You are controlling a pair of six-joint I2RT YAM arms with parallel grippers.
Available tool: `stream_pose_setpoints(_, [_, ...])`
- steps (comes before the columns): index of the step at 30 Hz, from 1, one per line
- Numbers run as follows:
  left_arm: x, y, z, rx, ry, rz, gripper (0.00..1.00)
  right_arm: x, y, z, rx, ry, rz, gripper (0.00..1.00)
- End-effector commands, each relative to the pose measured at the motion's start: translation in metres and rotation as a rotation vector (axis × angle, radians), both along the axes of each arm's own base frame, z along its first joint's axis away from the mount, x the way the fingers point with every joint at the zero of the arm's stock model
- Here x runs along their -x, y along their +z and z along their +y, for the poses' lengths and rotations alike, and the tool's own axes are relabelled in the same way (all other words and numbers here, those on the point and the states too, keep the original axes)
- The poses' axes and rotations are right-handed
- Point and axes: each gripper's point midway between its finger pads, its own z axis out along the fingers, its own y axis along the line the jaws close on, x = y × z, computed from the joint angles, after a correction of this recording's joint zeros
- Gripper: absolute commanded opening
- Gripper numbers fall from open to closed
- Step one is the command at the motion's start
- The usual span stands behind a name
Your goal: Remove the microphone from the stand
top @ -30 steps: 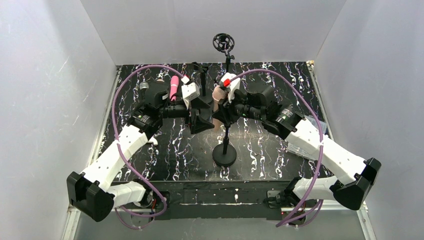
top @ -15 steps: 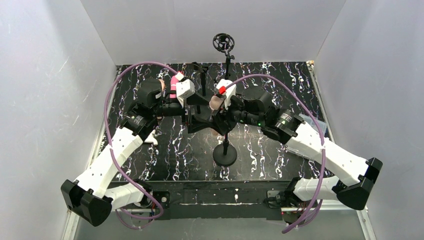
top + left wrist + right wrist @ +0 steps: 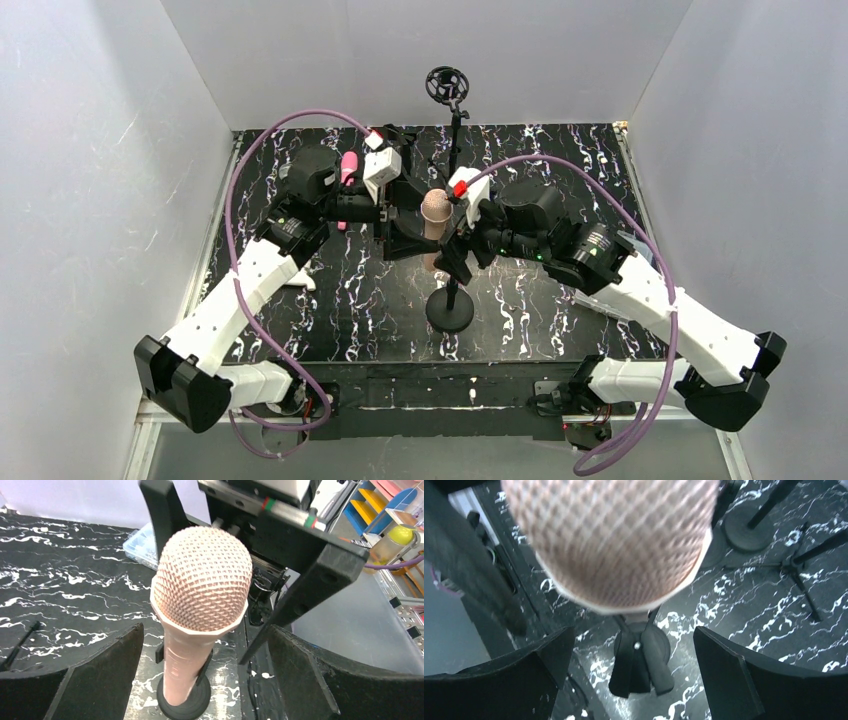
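We read no text, brand name or number in any of the views. The nearest things to markings are small red and green stripes [image 3: 268,503] on the rail of the right gripper [image 3: 440,238] and a red patch [image 3: 459,188] on its white camera housing [image 3: 470,190]. Neither carries lettering we can make out.

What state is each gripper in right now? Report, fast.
Left gripper: open, jaws either side of the microphone, not gripping it.
Right gripper: open, holding nothing.
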Motion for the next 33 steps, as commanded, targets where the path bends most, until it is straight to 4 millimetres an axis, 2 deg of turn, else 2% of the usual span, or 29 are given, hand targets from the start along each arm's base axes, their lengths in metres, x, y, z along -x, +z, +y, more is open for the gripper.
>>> stream_pose_setpoints(1, [-0.001, 0.028, -0.005, 0.047, -0.006, -0.072, 0.92, 0.020, 0.010, -0.018, 0.018, 0.034, 0.004, 0.98])
stream_pose_setpoints(9, [-0.004, 0.025, -0.018, 0.037, -0.041, -0.046, 0.86, 0.023, 0.014, -0.030, 0.017, 0.007, -0.005, 0.98])
stream_pose_setpoints(17, [-0.006, 0.019, -0.028, 0.026, -0.047, -0.036, 0.77, 0.014, 0.008, -0.034, 0.034, -0.034, -0.034, 0.98])
stream_pose_setpoints(22, [-0.004, 0.021, -0.030, 0.029, -0.056, -0.038, 0.60, 0.011, 0.007, -0.027, 0.020, -0.010, -0.035, 1.00])
stream_pose_setpoints(29, [-0.003, 0.020, -0.028, 0.028, -0.059, -0.101, 0.04, 0.007, 0.010, -0.023, 0.025, 0.005, -0.040, 0.91])
stream_pose_setpoints(30, [-0.003, 0.020, -0.028, 0.028, -0.062, -0.109, 0.00, 0.006, 0.009, -0.022, 0.026, 0.008, -0.040, 0.90])
stream_pose_setpoints(33, [0.000, 0.019, -0.026, 0.028, -0.078, -0.139, 0.00, 0.005, 0.008, -0.020, 0.029, 0.015, -0.035, 0.86])
